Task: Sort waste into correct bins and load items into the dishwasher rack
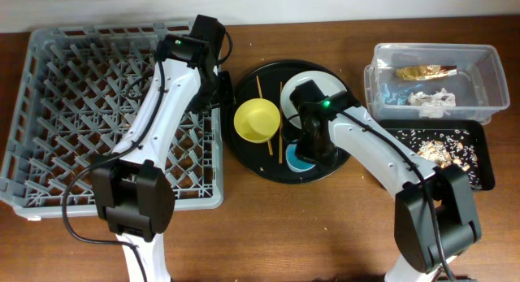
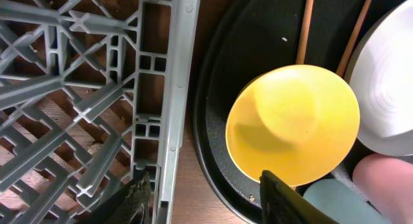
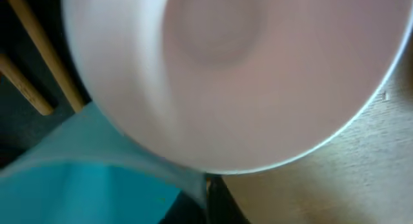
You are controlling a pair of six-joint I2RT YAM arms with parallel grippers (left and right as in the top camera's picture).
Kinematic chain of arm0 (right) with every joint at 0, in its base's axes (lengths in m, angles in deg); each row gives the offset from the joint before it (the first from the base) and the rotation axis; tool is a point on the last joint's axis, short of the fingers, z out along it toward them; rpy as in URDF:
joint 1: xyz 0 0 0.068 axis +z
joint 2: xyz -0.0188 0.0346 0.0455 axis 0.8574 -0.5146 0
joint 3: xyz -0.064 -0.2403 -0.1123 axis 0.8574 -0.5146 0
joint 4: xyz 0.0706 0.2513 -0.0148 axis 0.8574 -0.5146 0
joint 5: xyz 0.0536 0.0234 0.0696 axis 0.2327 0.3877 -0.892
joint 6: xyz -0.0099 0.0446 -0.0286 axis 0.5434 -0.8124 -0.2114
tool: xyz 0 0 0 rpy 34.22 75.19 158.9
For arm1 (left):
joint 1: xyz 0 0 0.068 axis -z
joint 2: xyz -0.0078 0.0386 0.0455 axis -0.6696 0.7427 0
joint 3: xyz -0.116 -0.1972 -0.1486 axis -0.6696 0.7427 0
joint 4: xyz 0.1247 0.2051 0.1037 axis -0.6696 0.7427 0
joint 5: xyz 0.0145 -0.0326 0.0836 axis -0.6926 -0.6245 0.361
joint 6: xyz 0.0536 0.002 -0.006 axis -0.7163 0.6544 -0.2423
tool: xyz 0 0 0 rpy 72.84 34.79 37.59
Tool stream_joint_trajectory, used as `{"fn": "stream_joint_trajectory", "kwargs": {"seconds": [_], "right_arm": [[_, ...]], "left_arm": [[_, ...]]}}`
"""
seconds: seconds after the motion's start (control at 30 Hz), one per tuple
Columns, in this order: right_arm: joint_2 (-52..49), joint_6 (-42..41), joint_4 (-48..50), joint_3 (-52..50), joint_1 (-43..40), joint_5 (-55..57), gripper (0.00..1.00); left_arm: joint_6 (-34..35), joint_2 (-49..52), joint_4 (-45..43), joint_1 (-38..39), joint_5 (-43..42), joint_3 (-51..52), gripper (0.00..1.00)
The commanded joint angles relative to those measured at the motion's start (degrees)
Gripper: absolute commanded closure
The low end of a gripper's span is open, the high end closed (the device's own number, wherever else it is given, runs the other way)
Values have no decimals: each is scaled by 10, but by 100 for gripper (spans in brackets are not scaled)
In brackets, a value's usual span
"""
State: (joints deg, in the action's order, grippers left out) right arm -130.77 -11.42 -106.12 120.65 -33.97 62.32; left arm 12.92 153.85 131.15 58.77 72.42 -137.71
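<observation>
While the right gripper [image 1: 313, 148] sits low over the cups, its wrist view is filled by the blurred pink cup [image 3: 245, 75] with the blue cup [image 3: 77, 192] beside it. Its fingers are nearly closed. The left gripper [image 2: 205, 185] looks better placed for the next move. It hangs over the right wall of the dishwasher rack [image 2: 177, 88], fingers half open and holding nothing. The yellow bowl [image 2: 293, 124] lies just ahead, off toward the right-hand finger, standing on the round black tray [image 1: 248, 156]. It is upright, mouth up and empty. Being round, it has no long axis to line up with. The left arm is nearer, and a short reach sideways should straddle the rim.
</observation>
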Motion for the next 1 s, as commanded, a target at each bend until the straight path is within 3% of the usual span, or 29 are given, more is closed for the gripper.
{"fn": "stream_joint_trajectory", "kwargs": {"seconds": [0.0, 0.1, 0.17, 0.2, 0.4, 0.43, 0.53, 0.6, 0.7, 0.8, 0.97], "right_arm": [[0, -4, 0, -2, 1, -16, 96], [23, 68, -9, 18, -1, -80, 96], [58, 118, -36, 54, -12, -112, 96], [77, 141, -44, 70, -21, -133, 96], [195, 284, -29, 92, -151, -308, 96], [190, 318, -6, 85, -164, -373, 96], [179, 336, 79, 54, -169, -464, 96], [162, 337, 189, 19, -168, -576, 96], [134, 313, 296, 2, -168, -651, 96], [102, 252, 400, 2, -167, -658, 96], [87, 189, 505, 2, -167, -687, 96]], "left_arm": [[1, 0, 0, 0, 9, -9, 46], [-7, 0, 7, 0, 7, -9, 46], [-68, 0, 11, -2, -47, -9, 45], [-92, 0, 12, -7, -101, -9, 38], [-222, 0, 13, -82, -543, -9, 28], [-234, 0, 13, -96, -609, -9, 25], [-274, 0, 14, -115, -748, -9, 1], [-311, 0, 14, -115, -839, -9, 1], [-320, 0, 14, -104, -877, -9, 1], [-319, 0, 14, -70, -877, -9, 7], [-319, 0, 14, -61, -877, -9, 7]]}}
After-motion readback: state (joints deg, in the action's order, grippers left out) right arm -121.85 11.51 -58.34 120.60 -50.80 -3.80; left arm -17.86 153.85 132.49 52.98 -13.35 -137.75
